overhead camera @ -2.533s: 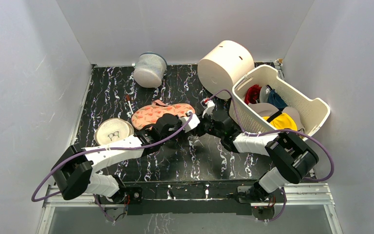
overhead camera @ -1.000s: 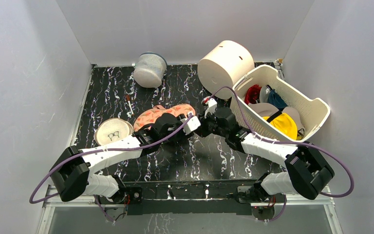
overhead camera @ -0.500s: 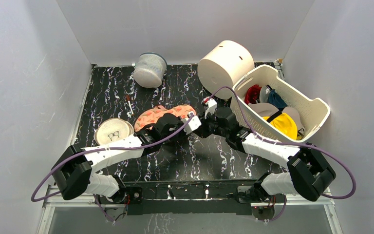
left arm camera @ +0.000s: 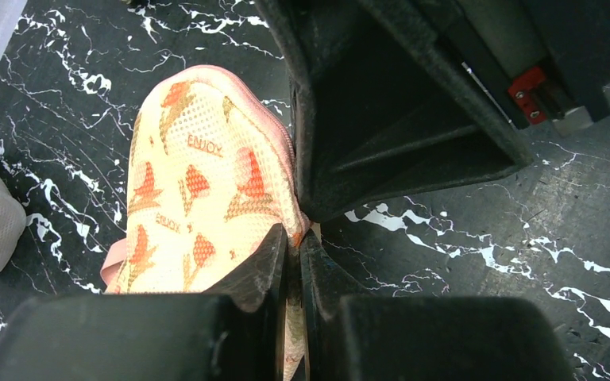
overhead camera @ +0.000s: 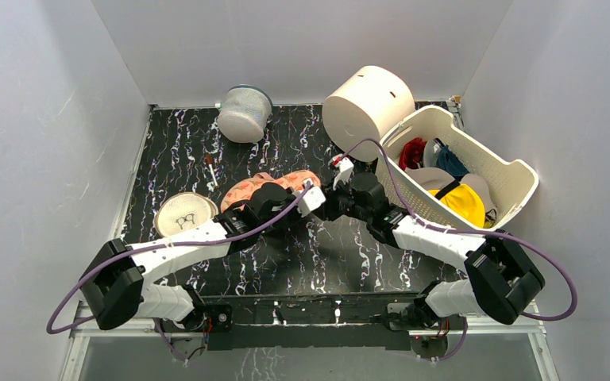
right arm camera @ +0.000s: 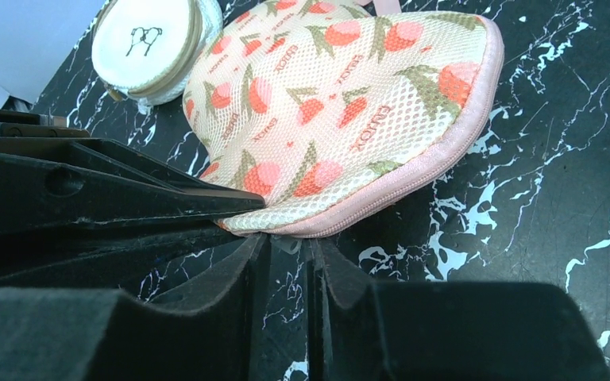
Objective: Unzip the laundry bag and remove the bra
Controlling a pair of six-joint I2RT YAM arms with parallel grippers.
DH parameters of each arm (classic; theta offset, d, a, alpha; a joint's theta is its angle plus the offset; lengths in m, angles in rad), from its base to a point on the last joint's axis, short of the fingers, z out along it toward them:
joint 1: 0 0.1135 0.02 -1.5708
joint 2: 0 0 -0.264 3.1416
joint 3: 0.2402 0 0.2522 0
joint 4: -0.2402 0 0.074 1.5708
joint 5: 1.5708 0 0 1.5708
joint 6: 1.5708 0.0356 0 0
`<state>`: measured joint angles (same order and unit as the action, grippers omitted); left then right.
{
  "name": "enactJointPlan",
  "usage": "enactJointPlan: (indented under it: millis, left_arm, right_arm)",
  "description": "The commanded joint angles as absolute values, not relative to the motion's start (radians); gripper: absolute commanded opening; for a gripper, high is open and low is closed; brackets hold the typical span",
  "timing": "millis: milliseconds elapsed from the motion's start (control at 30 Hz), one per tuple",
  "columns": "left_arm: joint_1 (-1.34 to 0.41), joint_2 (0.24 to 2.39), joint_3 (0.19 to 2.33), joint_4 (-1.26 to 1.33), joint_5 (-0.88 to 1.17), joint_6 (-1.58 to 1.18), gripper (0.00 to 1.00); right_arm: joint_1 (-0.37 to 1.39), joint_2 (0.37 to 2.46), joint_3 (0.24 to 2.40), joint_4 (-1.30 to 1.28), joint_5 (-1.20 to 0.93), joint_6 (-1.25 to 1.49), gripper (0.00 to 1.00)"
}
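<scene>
The laundry bag (overhead camera: 248, 189) is held up over the counter (overhead camera: 175, 151) near the middle, lengthwise from left to right, its right end between the two arms' heads. Part of it is hidden under the left arm (overhead camera: 183, 242) in the top view.

The left jaws are nearly pressed together, with only a thin slit between them. They pinch the pink-trimmed edge of the bag at its right end, and the patterned mesh fabric sits in that slit. The right jaws come at the same end from the other side and stand just beside the left ones, almost touching them. They too are drawn close, with a narrow gap, and their tips sit at the pink zip seam on the bag's near edge. Something small and pale sits in the gap; whether it is the zip tab I cannot tell. The stretch of zip visible from the right wrist looks closed.

A round disc (overhead camera: 184, 214) with a glasses drawing lies on the counter to the left of the bag. A mesh tub (overhead camera: 245, 113) with a blue rim stands at the far edge and a cream drum (overhead camera: 368, 101) at the far right. A white basket (overhead camera: 516, 171) at the right holds yellow, red and teal clothes.
</scene>
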<state>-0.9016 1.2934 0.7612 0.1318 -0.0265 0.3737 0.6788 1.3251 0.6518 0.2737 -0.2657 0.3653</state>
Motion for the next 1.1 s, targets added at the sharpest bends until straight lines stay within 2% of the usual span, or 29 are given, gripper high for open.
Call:
enactJointPlan:
  millis: [0,100,233,367,700,1067]
  left_arm:
    - [-0.909,1.231,0.779,0.161,0.031,0.358,0.00]
    - [-0.909,1.223,0.777,0.162,0.030,0.359,0.00]
    - [-0.910,1.211,0.775,0.162,0.028,0.360,0.00]
    - [-0.909,1.201,0.772,0.160,0.038,0.361,0.00]
    - [-0.909,1.183,0.762,0.158,0.030,0.371,0.00]
    - [-0.910,1.176,0.742,0.149,0.047,0.417,0.00]
  right_arm:
    - [0.676,1.312,0.669,0.412,-0.232,0.373,0.22]
    - [0.676,1.311,0.657,0.422,-0.237,0.370,0.27]
    - [0.676,1.316,0.647,0.430,-0.231,0.365,0.27]
    - [0.676,1.322,0.644,0.459,-0.245,0.357,0.23]
    - [0.675,1.291,0.652,0.390,-0.189,0.302,0.00]
    - [0.659,1.242,0.672,0.217,0.008,0.179,0.00]
